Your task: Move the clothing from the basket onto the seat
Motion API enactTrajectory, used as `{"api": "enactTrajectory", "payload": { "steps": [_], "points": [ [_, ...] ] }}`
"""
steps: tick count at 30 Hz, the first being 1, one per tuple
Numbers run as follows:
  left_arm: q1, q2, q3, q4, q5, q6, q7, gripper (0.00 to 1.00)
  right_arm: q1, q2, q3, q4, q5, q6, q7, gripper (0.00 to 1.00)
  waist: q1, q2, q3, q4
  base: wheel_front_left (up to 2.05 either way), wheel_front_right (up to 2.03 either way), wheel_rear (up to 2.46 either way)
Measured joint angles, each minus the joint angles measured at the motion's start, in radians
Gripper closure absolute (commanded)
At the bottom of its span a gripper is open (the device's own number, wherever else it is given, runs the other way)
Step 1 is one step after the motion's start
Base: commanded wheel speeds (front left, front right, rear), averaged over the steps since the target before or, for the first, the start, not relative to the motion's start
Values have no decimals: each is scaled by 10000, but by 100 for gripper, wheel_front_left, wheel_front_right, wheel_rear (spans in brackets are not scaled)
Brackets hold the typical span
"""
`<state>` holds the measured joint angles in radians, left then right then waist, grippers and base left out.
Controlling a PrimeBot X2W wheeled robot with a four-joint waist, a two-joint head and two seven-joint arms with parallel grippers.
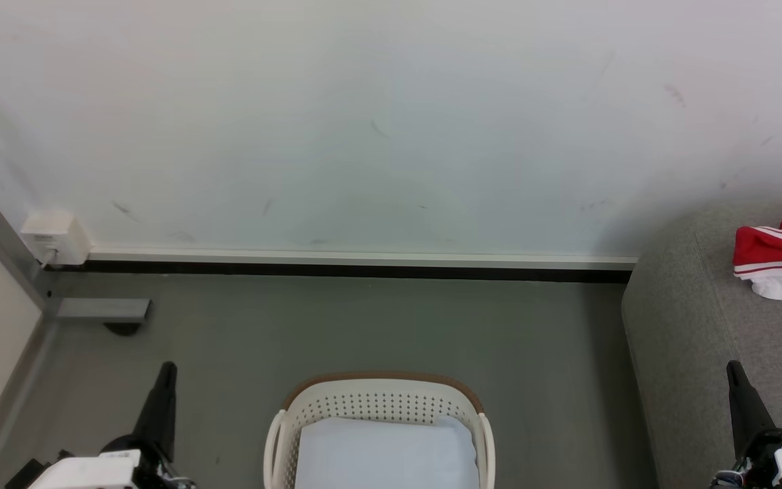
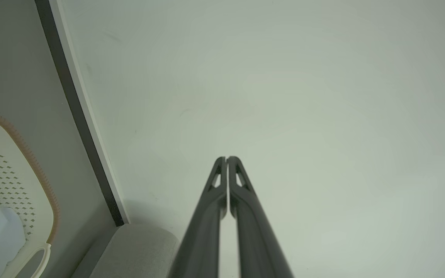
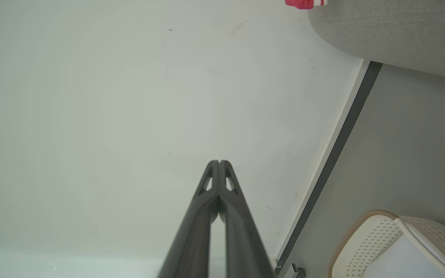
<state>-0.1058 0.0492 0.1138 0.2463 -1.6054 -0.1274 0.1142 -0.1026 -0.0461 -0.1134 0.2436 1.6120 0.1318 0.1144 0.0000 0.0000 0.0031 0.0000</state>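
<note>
The left gripper (image 2: pixel 226 158) has its two long dark fingers pressed together at the tips, and nothing is between them. The right gripper (image 3: pixel 219 162) is in the same state, fingers together and holding nothing. Both point toward the pale wall (image 1: pixel 364 122). In the head view the left one stands at the lower left over the grey floor (image 1: pixel 364 326), and the right one stands at the lower right, in front of the sofa.

The bright red soft garment (image 1: pixel 781 261), with thin white stripes and white panels, lies crumpled on the large light grey fabric sofa (image 1: pixel 690 326). It is at the right edge of the head view and is partly cut off there.

It is well apart from the cream-white plastic laundry basket (image 1: pixel 377 380), which has small round holes and a brown rim band. The basket stands on the floor between the two grippers, near the sofa. Inside it lies a pale blue-white flat cloth (image 1: pixel 384 455). A small white box (image 1: pixel 55 238) sits on the wall at the left, just above the floor.
</note>
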Motion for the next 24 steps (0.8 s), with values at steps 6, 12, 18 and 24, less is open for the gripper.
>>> {"api": "enactTrajectory", "payload": {
  "steps": [6, 12, 18, 24],
  "points": [
    [0, 0, 0, 0, 0, 0, 0, 100, 0, 0, 0, 0, 0, 0, 0, 100, 0, 0, 0, 0, 0, 0, 0],
    [0, 0, 0, 0, 0, 0, 0, 100, -1, 0, 0, 0, 0, 0, 0, 100, 0, 0, 0, 0, 0, 0, 0],
    [0, 0, 0, 0, 0, 0, 0, 100, -1, 0, 0, 0, 2, 0, 0, 100, 0, 0, 0, 0, 0, 0, 0],
    [0, 0, 0, 0, 0, 0, 0, 100, -1, 0, 0, 0, 0, 0, 0, 100, 0, 0, 0, 0, 0, 0, 0]
  ]
}}
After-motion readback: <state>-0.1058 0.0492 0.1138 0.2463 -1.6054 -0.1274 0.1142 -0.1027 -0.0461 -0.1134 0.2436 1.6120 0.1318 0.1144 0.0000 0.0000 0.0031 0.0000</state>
